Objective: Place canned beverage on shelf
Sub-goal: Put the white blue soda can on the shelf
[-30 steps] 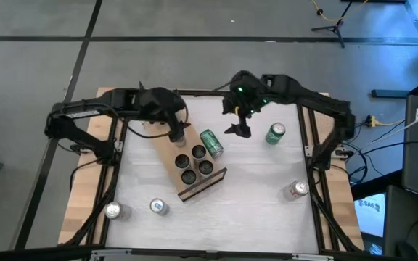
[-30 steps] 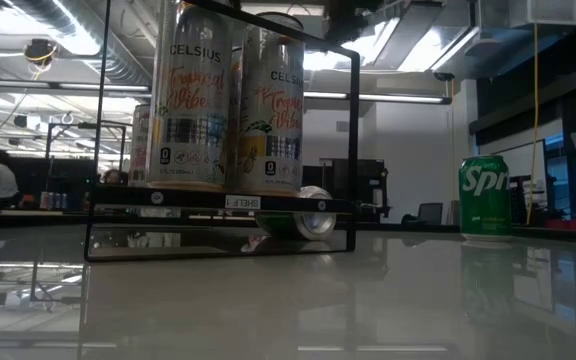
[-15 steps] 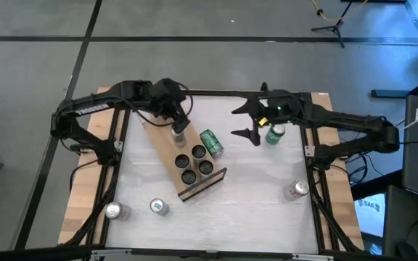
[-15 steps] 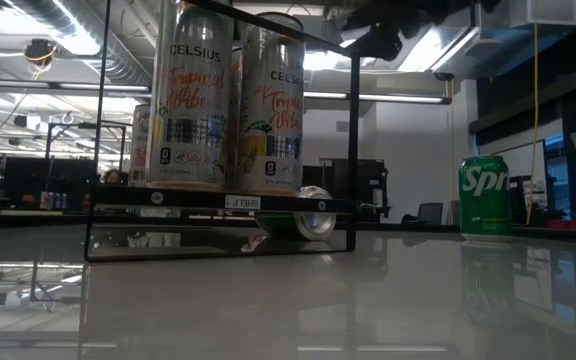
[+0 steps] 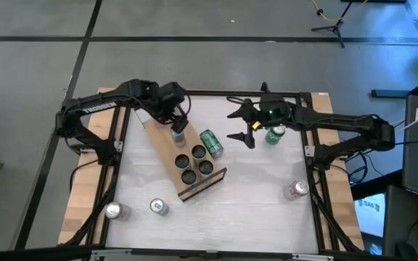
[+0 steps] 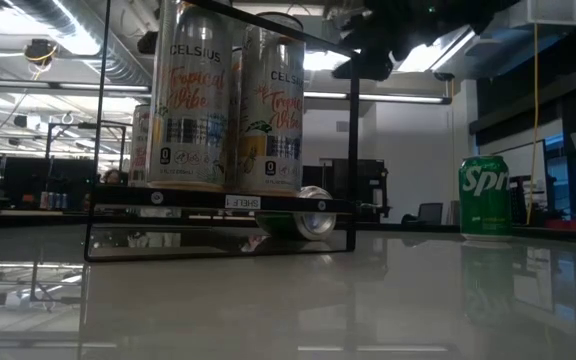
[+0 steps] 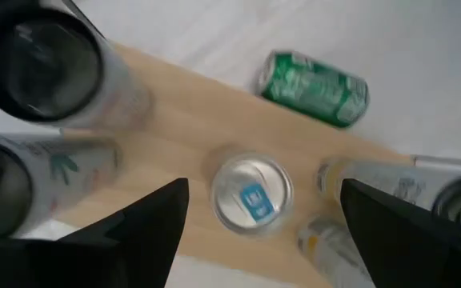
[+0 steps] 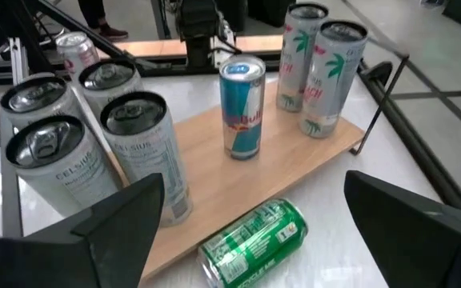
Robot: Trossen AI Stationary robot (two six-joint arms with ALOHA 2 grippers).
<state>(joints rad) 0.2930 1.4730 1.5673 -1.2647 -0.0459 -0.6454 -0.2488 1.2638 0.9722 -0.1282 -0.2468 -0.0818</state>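
Note:
The shelf (image 5: 167,145), a light-wood board, lies slantwise on the table with several upright cans on it. A slim blue can (image 8: 242,108) stands in its middle. My left gripper (image 5: 178,125) hangs open above that can (image 7: 252,194), one finger on either side and clear of it. A green can (image 5: 211,143) lies on its side on the table, right of the shelf (image 8: 294,160). My right gripper (image 5: 236,125) is open in the air, right of that green can (image 8: 250,240), and points toward the shelf.
An upright green soda can (image 5: 274,134) stands under my right arm; the low view shows it at the right (image 6: 484,197). Silver cans stand near the front left (image 5: 112,211) (image 5: 158,206) and at the right (image 5: 296,190). Bare tabletop lies near the front middle.
My right gripper has come down and tipped from pointing downward to nearly level, facing the shelf, staying open. My left arm has come down and its wrist has rolled; the gripper stays open over the slim can. No can has moved.

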